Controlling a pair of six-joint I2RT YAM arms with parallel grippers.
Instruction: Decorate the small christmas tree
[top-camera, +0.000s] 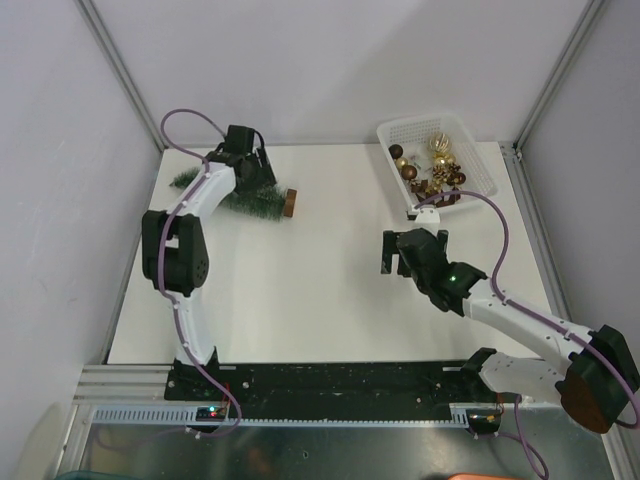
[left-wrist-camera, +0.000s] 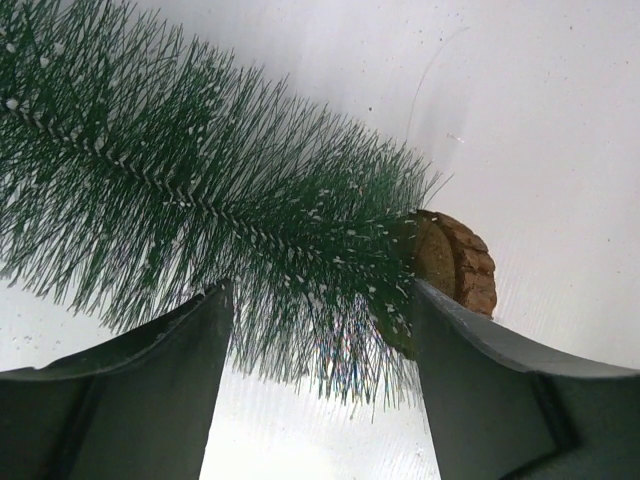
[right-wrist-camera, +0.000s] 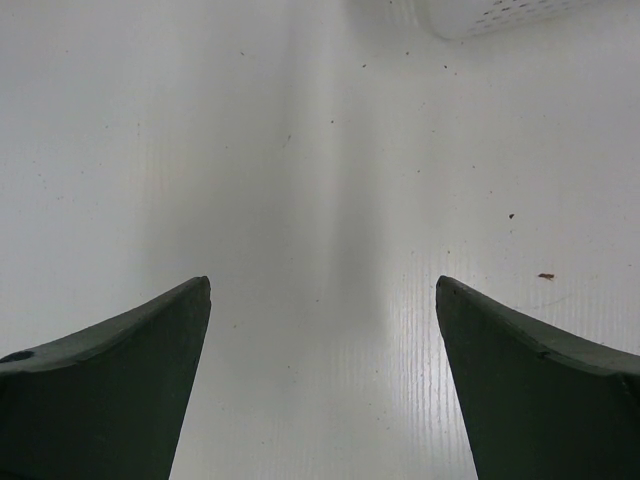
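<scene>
The small christmas tree (top-camera: 258, 204) lies on its side at the table's back left, its round wooden base (top-camera: 291, 202) pointing right. My left gripper (top-camera: 250, 172) hovers over its lower part. In the left wrist view the frosted bristles (left-wrist-camera: 200, 190) and the base (left-wrist-camera: 455, 262) fill part of the frame. My left gripper (left-wrist-camera: 320, 310) is open, its fingers standing either side of the lowest bristles without pressing them. My right gripper (top-camera: 400, 255) is open and empty over bare table (right-wrist-camera: 322, 300).
A white plastic basket (top-camera: 482, 172) of brown and gold baubles (top-camera: 432, 165) stands at the back right, just beyond my right gripper; its corner shows in the right wrist view (right-wrist-camera: 480, 12). Grey walls close in the table on three sides.
</scene>
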